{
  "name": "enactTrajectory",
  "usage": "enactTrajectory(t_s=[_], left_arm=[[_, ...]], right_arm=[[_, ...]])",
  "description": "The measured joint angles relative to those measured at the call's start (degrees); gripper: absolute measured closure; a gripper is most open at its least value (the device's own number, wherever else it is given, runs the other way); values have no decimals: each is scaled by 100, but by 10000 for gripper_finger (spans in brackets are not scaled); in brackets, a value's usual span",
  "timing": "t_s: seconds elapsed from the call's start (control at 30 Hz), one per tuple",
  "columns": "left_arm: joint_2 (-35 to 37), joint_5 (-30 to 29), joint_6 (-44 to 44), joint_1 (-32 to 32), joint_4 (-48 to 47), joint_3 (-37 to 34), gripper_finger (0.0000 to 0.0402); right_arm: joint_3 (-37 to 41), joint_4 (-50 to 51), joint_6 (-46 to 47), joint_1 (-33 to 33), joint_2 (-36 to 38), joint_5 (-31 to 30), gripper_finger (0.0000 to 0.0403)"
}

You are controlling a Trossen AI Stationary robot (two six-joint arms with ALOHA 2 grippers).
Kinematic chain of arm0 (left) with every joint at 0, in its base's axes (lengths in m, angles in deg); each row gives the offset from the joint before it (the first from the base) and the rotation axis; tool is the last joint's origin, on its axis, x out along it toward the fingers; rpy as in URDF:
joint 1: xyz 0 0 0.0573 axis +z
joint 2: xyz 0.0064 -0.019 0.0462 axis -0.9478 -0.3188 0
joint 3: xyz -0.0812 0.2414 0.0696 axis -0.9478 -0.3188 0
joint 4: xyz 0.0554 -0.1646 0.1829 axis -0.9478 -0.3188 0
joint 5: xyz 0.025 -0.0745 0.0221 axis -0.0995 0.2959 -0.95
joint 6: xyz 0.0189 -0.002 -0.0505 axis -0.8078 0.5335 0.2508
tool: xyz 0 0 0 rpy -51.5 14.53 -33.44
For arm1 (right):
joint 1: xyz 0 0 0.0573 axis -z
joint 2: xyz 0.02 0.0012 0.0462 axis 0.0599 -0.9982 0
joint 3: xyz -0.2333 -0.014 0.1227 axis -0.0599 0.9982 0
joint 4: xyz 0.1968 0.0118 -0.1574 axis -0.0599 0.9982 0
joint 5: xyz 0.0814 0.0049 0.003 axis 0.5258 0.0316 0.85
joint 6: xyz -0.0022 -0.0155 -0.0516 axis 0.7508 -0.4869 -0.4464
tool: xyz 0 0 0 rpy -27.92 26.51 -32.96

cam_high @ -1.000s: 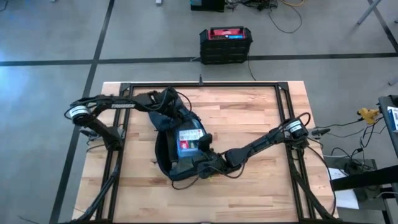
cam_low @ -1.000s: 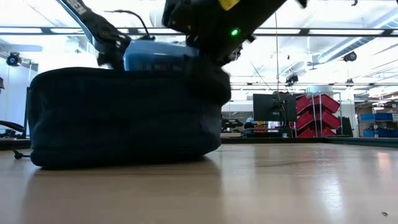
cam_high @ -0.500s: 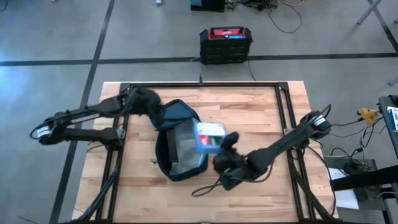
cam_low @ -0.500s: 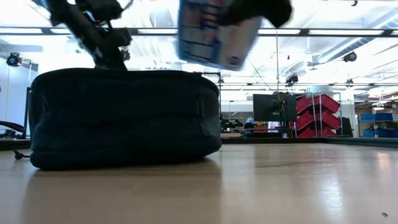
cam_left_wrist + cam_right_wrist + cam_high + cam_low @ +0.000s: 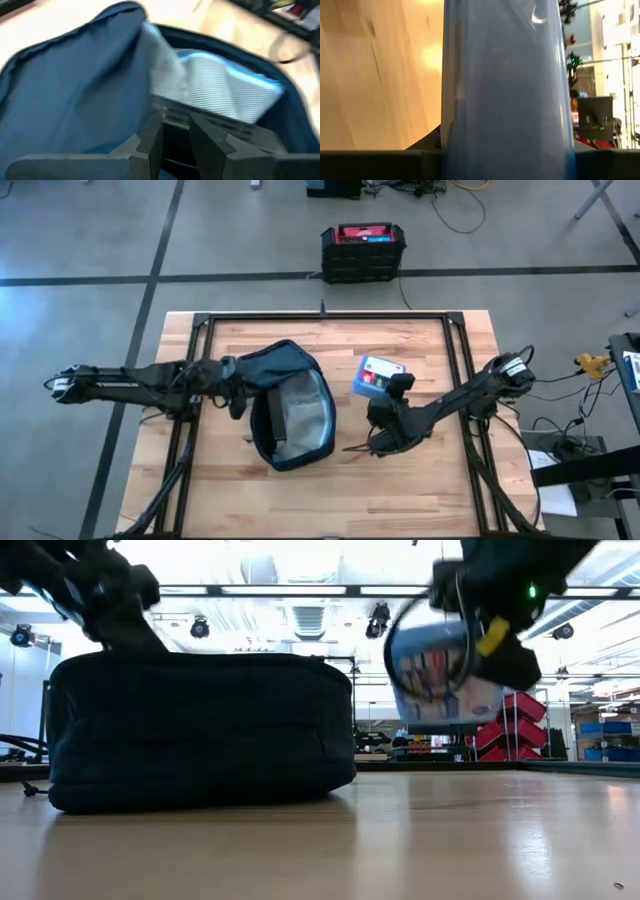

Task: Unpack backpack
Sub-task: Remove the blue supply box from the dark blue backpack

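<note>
My right gripper (image 5: 392,392) is clamped on the small blue box (image 5: 377,376), carrying it in the air to the right of the backpack (image 5: 290,405). The low view shows the box hanging clear of the table (image 5: 420,470), tilted, nothing under it.

The table comes first by size: wood top, bare on the right half, so plenty of room to put things down. Next, the backpack: dark navy, lying near the table's middle-left, flap thrown open, light grey lining showing from above. I can't tell from the high view if anything else is still inside; the left wrist view is smeared, though something pale and striped sits in the opening.

Step in hand, as I judge it: set the box down on bare wood right of the bag. To do it well I'd lower straight down, level the box so it lands flat rather than on an edge, and keep it well apart from the bag so the next reach isn't blocked. I'd release only once it rests on the wood.

The left gripper (image 5: 236,377) sits at the backpack's left rim by the flap. In its wrist view the fingers (image 5: 150,135) look nearly together with a narrow gap; I think they pinch the bag's edge, but the blur leaves that unsure.
</note>
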Motion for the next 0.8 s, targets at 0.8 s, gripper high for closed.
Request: enactTrajectory(t_s=[0.8], left_arm=[[-557, -271, 153, -692, -902, 896, 322]], right_arm=[[1619, -193, -52, 1124, 122, 1924, 154]])
